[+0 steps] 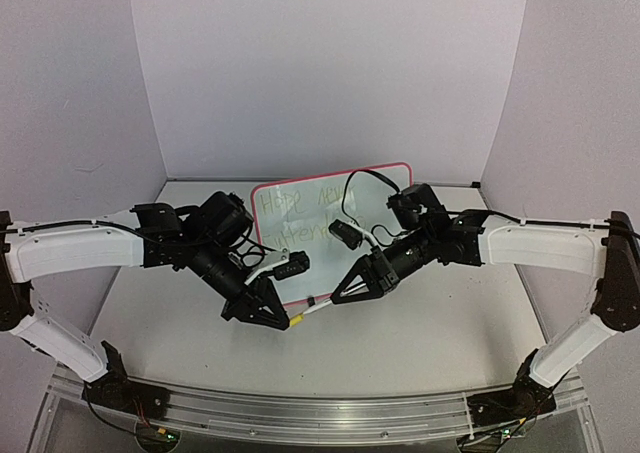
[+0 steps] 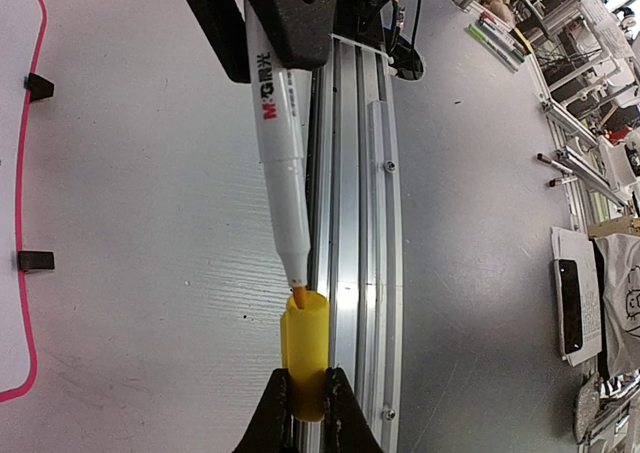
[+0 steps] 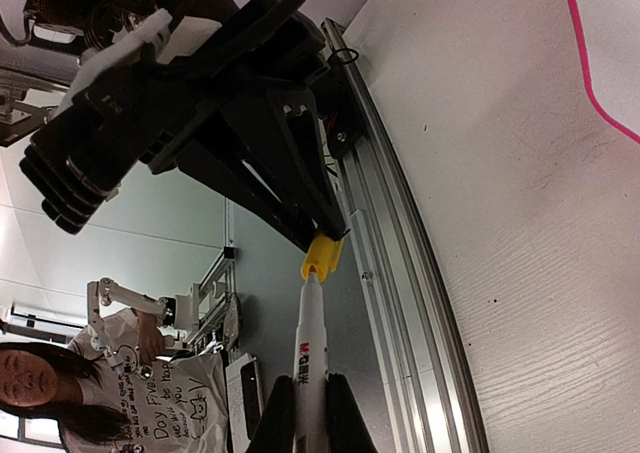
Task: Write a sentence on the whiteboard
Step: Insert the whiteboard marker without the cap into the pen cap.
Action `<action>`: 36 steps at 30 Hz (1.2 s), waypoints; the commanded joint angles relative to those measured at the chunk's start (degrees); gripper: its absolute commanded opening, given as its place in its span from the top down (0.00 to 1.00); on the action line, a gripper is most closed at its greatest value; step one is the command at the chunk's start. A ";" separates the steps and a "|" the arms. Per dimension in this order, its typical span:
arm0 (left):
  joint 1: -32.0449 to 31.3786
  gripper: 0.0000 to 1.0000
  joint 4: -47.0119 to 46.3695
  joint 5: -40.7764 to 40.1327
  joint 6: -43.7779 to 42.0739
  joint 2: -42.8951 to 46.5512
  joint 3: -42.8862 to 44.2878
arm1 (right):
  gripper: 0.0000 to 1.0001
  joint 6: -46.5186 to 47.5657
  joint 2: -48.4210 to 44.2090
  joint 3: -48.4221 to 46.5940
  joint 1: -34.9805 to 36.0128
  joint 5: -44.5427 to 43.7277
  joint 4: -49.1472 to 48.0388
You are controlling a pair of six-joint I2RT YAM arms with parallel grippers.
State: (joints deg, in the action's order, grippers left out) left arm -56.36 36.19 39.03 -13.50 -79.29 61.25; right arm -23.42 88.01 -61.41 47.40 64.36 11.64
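The whiteboard point(image 1: 330, 183) stands at the back middle of the table point(image 1: 450, 333), behind both grippers. Its pink frame has rounded corners, and the left wrist view shows two small black clip feet point(image 2: 35, 261) along its lower edge. The sentence point(image 1: 310, 213) is in thin yellow-green strokes on two lines. The top line looks like "Hope never". The second is faint and partly covered by the arms, so I can't read all of it.

In front of the board the two arms meet low over the table. The left gripper point(image 2: 308, 383) is pinched tight on a yellow marker cap point(image 2: 305, 343), with the cap's open end towards the other arm. The right gripper point(image 3: 310, 388) is clamped just as tight round the barrel of a white marker point(image 3: 312, 338). The marker's orange tip point(image 2: 298, 295) sits right at the mouth of the cap, touching the rim. I can't tell whether it is actually inside. Marker and cap line up almost end to end above the table, just in front of the whiteboard.

The barrel carries a red "M&G" logo point(image 2: 268, 103) with two Chinese characters beside it. In the right wrist view, beyond the table, a person's shirt point(image 3: 170, 408) has hand-lettered print that I can't read with confidence.
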 commanded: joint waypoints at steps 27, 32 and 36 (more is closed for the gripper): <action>-0.40 1.00 -2.34 0.98 0.85 -0.37 1.55 | 1.00 0.70 4.99 -4.81 2.76 1.66 -1.20; -0.56 1.00 -1.71 0.78 1.06 -1.54 2.70 | 1.00 0.83 7.89 -6.27 4.04 1.23 -1.18; -0.68 1.00 -1.84 0.43 1.38 -2.12 3.30 | 1.00 1.12 9.49 -7.07 5.31 0.89 -1.18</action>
State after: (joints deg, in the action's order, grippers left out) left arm -56.62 38.50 38.81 -12.40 -80.86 61.28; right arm -23.40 95.70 -65.31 50.63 65.43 12.08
